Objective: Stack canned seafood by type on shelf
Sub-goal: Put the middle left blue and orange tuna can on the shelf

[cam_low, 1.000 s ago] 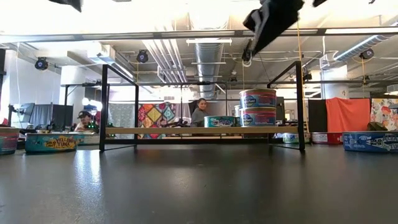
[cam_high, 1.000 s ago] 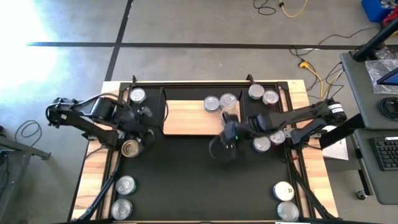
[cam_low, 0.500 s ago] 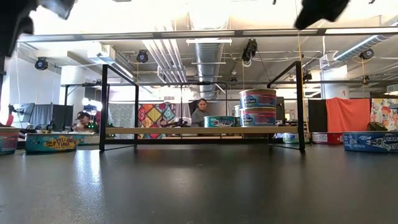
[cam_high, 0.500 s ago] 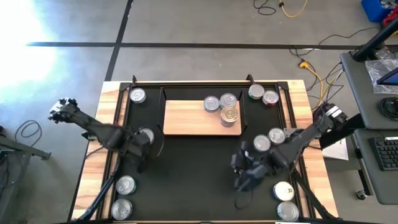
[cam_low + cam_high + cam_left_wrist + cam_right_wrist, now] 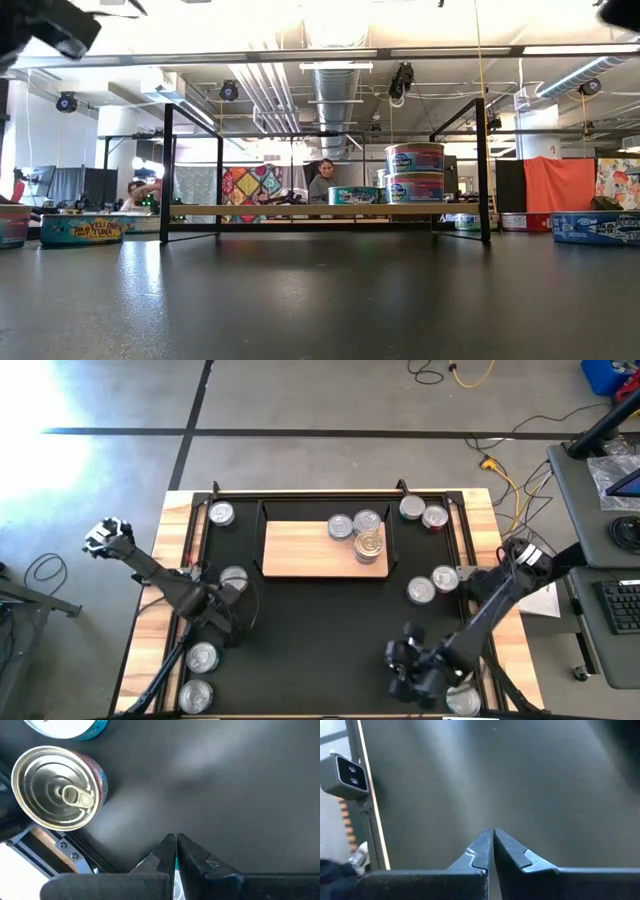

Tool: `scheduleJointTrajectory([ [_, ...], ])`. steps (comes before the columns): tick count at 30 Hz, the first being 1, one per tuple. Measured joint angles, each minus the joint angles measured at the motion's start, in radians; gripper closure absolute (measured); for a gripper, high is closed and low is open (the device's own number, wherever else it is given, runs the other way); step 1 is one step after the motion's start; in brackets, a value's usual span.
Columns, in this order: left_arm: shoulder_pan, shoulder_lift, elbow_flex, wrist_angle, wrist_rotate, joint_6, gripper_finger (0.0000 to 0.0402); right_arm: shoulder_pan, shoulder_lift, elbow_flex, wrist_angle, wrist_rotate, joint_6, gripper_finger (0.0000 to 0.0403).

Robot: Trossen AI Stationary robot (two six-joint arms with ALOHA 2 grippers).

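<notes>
Both arms are pulling back: my left gripper [image 5: 174,845], fingers pressed together, empty, is hovering beside a gold-topped round tin [image 5: 56,788]; my right gripper [image 5: 491,842], likewise closed, empty. Two stacked tins [image 5: 369,547] and two single ones are sitting on the light-wood shelf [image 5: 295,550].

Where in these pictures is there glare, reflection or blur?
High view: strong white glare on the floor at upper left, and the left claw is smeared by motion. Low view: the black mat mirrors the bright ceiling. Left wrist view: a pale sheen crosses the mat beside a sharp gold-topped can.
</notes>
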Motion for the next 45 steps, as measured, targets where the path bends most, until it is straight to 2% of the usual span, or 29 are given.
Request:
scheduleJointTrajectory([
  [2, -0.03, 0.047, 0.047, -0.015, -0.019, 0.0, 0.0401, 0.031, 0.002, -0.022, -0.01, 0.032, 0.066, 0.039],
  [6, -0.066, 0.138, 0.125, -0.035, -0.022, 0.051, 0.0401, 0.071, -0.001, -0.083, -0.01, 0.025, 0.195, 0.039],
  [11, -0.069, 0.221, 0.194, -0.039, 0.051, 0.149, 0.0401, 0.072, -0.004, -0.111, -0.007, 0.015, 0.237, 0.039],
  [14, -0.064, 0.241, 0.199, -0.081, 0.071, 0.156, 0.0402, 0.047, -0.005, -0.104, -0.006, 0.034, 0.173, 0.039],
  [17, -0.029, 0.239, 0.165, -0.124, 0.113, 0.153, 0.0402, 0.009, -0.006, -0.093, -0.005, 0.04, 0.043, 0.039],
  [22, 0.115, 0.213, 0.05, -0.145, 0.212, 0.136, 0.0402, -0.087, -0.006, -0.094, -0.007, 0.006, -0.169, 0.039],
  [26, 0.227, 0.213, -0.013, -0.151, 0.145, 0.178, 0.0402, -0.134, -0.011, -0.087, -0.009, -0.059, -0.27, 0.039],
  [30, 0.274, 0.214, -0.06, -0.163, -0.013, 0.202, 0.0402, -0.128, -0.013, -0.072, -0.014, -0.08, -0.313, 0.039],
  [33, 0.25, 0.214, -0.083, -0.169, -0.109, 0.204, 0.0402, -0.109, -0.013, -0.065, -0.042, -0.114, -0.318, 0.039],
  [38, 0.143, 0.214, -0.108, -0.175, -0.223, 0.186, 0.0402, -0.057, -0.013, -0.064, -0.123, -0.125, -0.221, 0.039],
  [41, 0.107, 0.217, -0.142, -0.244, -0.228, 0.144, 0.0402, -0.03, -0.013, -0.067, -0.156, -0.119, -0.156, 0.039],
  [45, 0.108, 0.226, -0.221, -0.303, -0.126, 0.15, 0.0401, -0.015, -0.013, -0.07, -0.172, -0.117, -0.105, 0.039],
])
